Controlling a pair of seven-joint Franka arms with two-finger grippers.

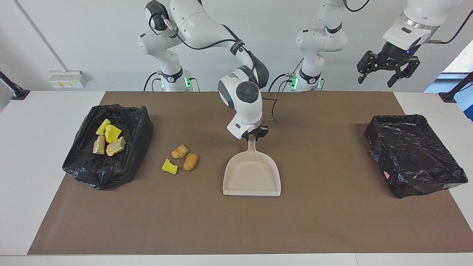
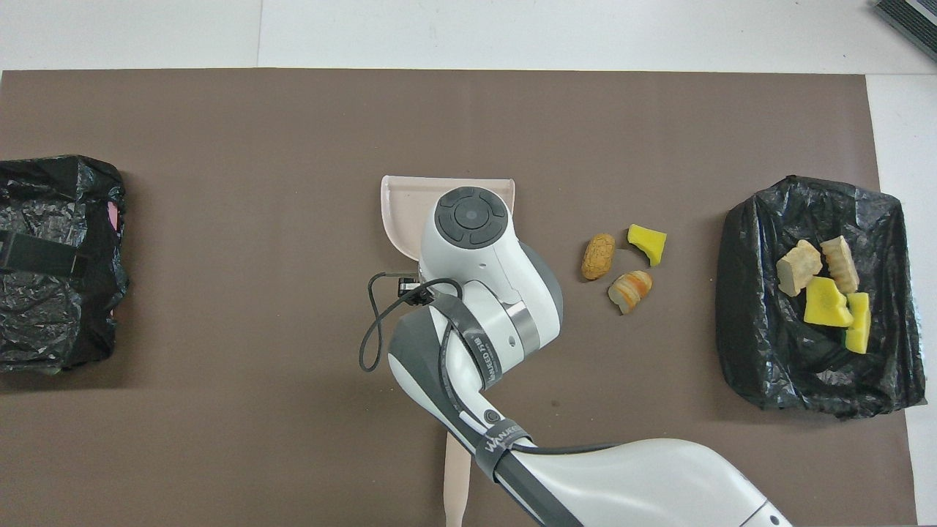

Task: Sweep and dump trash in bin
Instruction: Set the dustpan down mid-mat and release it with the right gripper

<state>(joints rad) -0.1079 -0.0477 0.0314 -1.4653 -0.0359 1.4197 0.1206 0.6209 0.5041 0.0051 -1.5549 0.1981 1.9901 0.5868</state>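
Note:
Three loose trash pieces lie on the brown mat: a yellow chunk (image 1: 169, 167) (image 2: 647, 243), a striped croissant piece (image 1: 179, 151) (image 2: 629, 290) and a tan bread piece (image 1: 190, 162) (image 2: 598, 256). Several more lie in the black-lined bin (image 1: 111, 173) (image 2: 761, 366) toward the right arm's end. The beige dustpan (image 1: 252, 177) (image 2: 399, 208) lies flat mid-mat beside the loose pieces. My right gripper (image 1: 252, 134) is at the top of its handle. My left gripper (image 1: 388, 72) hangs open and waits, high above the left arm's end of the table.
A second black-lined bin (image 1: 414, 155) (image 2: 51, 322) sits toward the left arm's end. The beige brush handle (image 2: 457, 483) lies on the mat close to the robots, partly under the right arm. A black cable (image 2: 373, 329) loops off the right wrist.

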